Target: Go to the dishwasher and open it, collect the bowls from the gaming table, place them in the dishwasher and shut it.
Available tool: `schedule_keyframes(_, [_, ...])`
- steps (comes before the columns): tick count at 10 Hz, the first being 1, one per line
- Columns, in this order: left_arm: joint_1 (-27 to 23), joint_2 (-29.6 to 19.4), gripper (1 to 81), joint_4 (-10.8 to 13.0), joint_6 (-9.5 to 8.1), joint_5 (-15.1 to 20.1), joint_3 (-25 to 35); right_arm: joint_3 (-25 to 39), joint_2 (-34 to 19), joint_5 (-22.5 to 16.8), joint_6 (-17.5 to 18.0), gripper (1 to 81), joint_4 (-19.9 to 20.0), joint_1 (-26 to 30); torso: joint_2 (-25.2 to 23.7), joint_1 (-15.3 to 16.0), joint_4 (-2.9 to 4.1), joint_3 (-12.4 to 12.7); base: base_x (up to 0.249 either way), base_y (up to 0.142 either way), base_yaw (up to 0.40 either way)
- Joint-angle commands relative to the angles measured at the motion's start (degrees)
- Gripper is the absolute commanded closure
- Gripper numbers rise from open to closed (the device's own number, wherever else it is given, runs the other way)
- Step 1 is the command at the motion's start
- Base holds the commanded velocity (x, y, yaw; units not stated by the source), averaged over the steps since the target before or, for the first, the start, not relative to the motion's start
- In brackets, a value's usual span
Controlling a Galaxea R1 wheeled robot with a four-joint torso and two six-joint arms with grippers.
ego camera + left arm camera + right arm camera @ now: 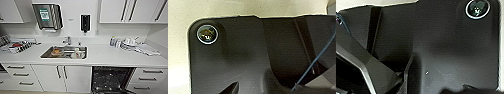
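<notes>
The dishwasher [111, 78] is built in under the white counter [112, 56], right of the sink. It stands open, showing a dark interior with the door folded down toward me at the lower edge of the head view. The bowls and the gaming table are out of view. In both wrist views a dark plate of the robot [250, 52] [441, 50] lies close in front of the camera, against a pale surface.
A steel sink [64, 52] holds dishes. A dish rack [18, 46] stands at the left, and cups and bottles [127, 42] at the right. White drawers [20, 74] and cabinet doors [62, 77] flank the dishwasher. A towel dispenser [47, 16] and a soap dispenser [85, 23] hang on the wall.
</notes>
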Motion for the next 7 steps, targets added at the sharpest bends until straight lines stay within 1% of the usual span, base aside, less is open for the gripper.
schedule_keyframes(1, [-2.05, 0.35, 1.0, -0.28, 0.18, 3.18, -0.09, -0.18, -0.28, -2.45, -0.01, 1.0, -0.63, 1.68, 5.53, -3.57, 0.00, 0.00, 0.000, 0.000, 0.000])
schedule_keyframes(2, [-2.05, 0.35, 1.0, -0.28, 0.18, 3.18, -0.09, -0.18, -0.28, -2.45, -0.10, 1.0, -0.63, 1.68, 7.45, -4.81, 0.02, 2.84, 0.000, 0.000, 0.000])
schedule_keyframes(3, [-2.05, 0.35, 1.0, -0.28, 0.18, 3.18, -0.09, -0.01, -0.28, -2.45, -0.10, 1.0, -0.63, 1.85, 9.60, -6.18, 0.02, 4.52, 0.000, 0.000, 0.000])
schedule_keyframes(4, [-2.05, 0.26, 1.0, -0.28, 0.18, 3.18, -0.09, 0.08, -0.19, -2.45, -0.10, 1.0, -0.63, 1.68, 11.21, -7.19, 0.00, 5.64, 0.000, 0.000, 0.000])
schedule_keyframes(7, [-2.05, 0.18, 1.0, -0.28, 0.17, 3.18, -0.09, -0.18, -0.19, -2.45, -0.10, 1.0, -0.72, 1.50, 16.87, -10.87, 0.00, 10.81, 0.000, 0.000, 0.000])
